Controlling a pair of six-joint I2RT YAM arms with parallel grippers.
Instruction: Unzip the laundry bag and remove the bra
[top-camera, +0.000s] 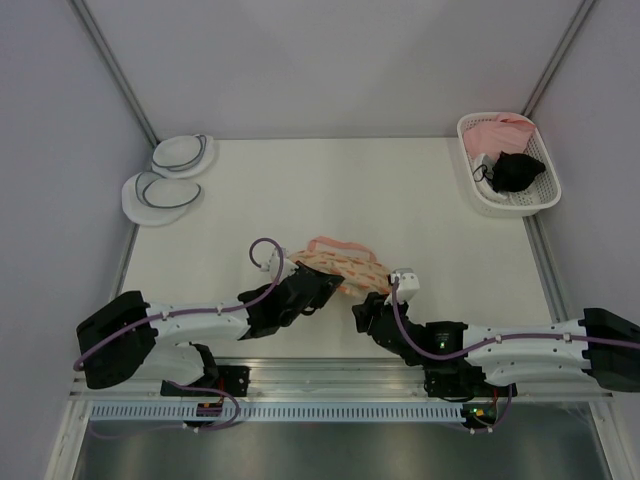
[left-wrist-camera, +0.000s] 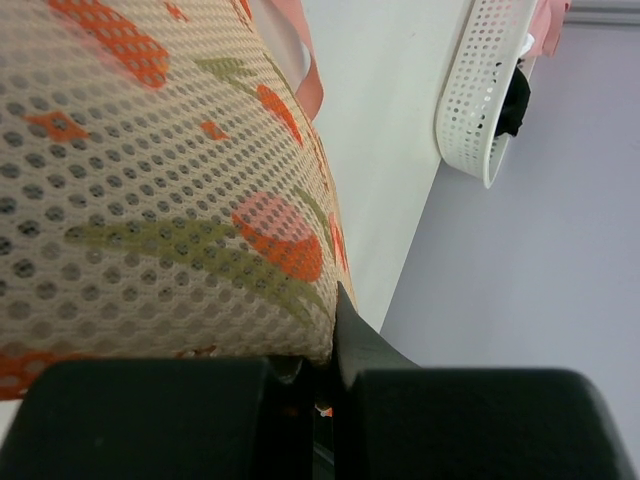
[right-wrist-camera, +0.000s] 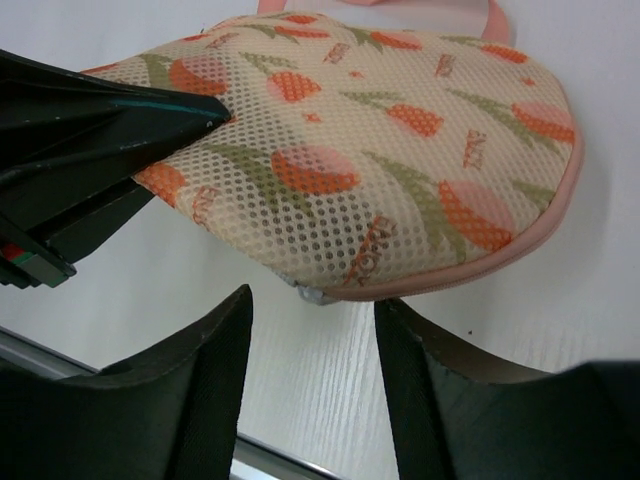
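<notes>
The laundry bag (top-camera: 342, 264), cream mesh with an orange floral print and pink trim, lies near the table's front middle. It fills the left wrist view (left-wrist-camera: 150, 170) and the upper right wrist view (right-wrist-camera: 350, 130). My left gripper (top-camera: 322, 285) (left-wrist-camera: 335, 345) is shut on the bag's left edge, and it shows as a dark wedge (right-wrist-camera: 100, 130) in the right wrist view. My right gripper (top-camera: 366, 308) (right-wrist-camera: 312, 322) is open at the bag's near edge. A small metal zip pull (right-wrist-camera: 312, 294) sits just beyond its fingertips, untouched. The bra is hidden.
A white basket (top-camera: 535, 195) (left-wrist-camera: 465, 120) with pink and black garments stands at the back right. Two plain white round pouches (top-camera: 183, 153) (top-camera: 160, 193) lie at the back left. Grey walls close in the table on both sides.
</notes>
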